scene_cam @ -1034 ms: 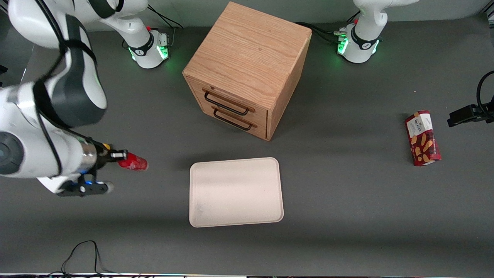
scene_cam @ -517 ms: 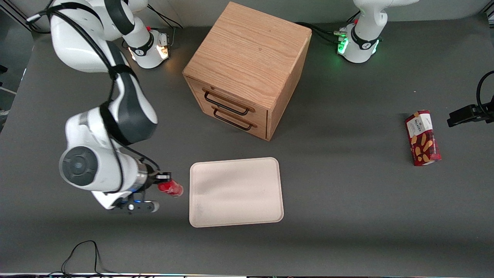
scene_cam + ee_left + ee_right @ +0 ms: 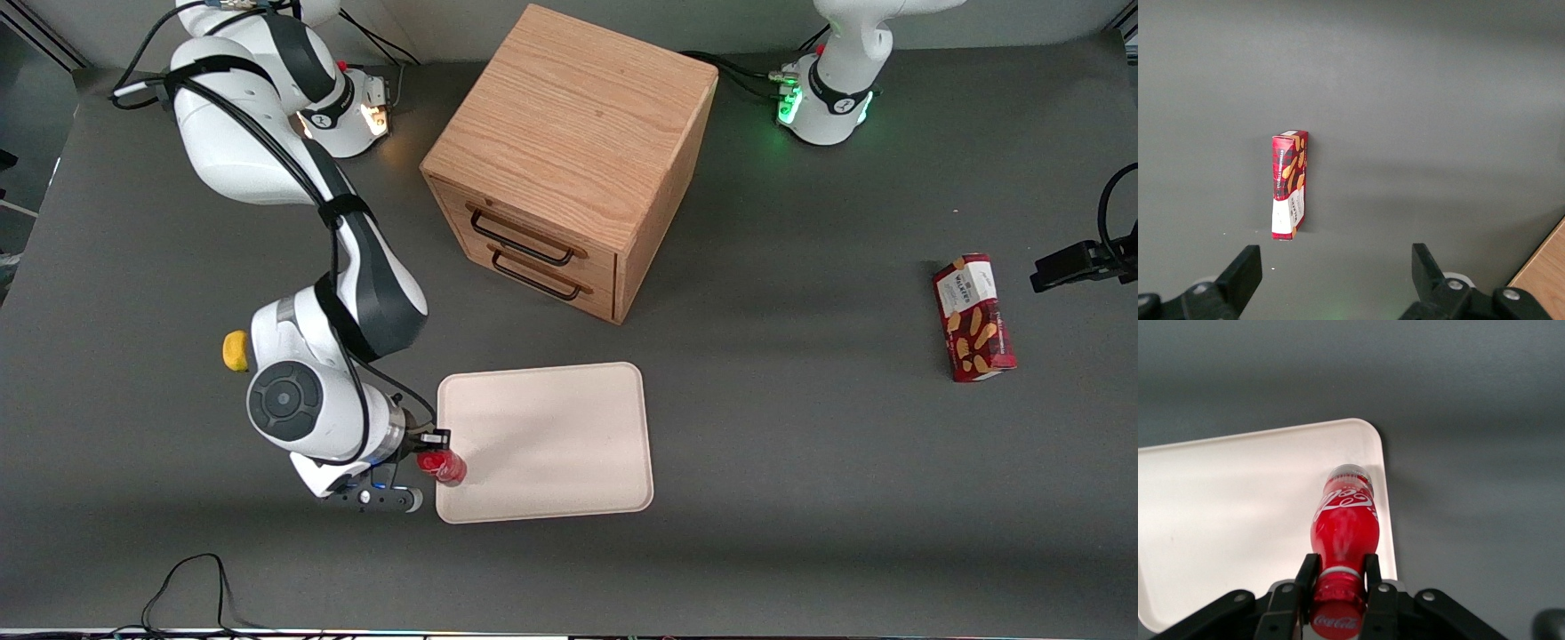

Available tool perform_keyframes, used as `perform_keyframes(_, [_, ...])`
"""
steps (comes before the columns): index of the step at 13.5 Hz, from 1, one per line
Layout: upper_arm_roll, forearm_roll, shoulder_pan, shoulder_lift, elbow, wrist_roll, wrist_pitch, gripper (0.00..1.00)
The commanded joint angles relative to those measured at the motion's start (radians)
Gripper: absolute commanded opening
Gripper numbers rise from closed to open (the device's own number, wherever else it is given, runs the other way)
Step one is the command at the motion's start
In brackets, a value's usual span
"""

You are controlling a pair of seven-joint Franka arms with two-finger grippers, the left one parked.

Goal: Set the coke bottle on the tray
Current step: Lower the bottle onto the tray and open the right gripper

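My right gripper (image 3: 434, 450) is shut on the neck of the small red coke bottle (image 3: 444, 465), just below its red cap. The bottle hangs over the edge of the cream-white tray (image 3: 569, 427), at the tray's end toward the working arm and near its corner closest to the front camera. In the right wrist view the gripper (image 3: 1339, 570) clamps the bottle (image 3: 1344, 525) with both fingers, and the bottle's clear base points down over the tray (image 3: 1231, 520) close to its rounded corner. I cannot tell whether the base touches the tray.
A wooden two-drawer cabinet (image 3: 569, 160) stands farther from the front camera than the tray. A flat red snack box (image 3: 973, 317) lies toward the parked arm's end of the table and shows in the left wrist view (image 3: 1289, 184). A small yellow object (image 3: 235, 350) sits beside the working arm.
My right arm has carried the bottle from the working arm's end of the table toward the tray and nearer the front camera. The bottle now hangs over the tray's edge.
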Motion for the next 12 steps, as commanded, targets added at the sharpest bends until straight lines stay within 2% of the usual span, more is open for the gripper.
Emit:
perform_keyframes(1, [-0.002,-0.006,0.013,0.032,0.055,0.039,0.019,0.00])
perform_keyframes(12, [-0.008,-0.012,0.014,0.064,0.046,0.038,0.063,0.00])
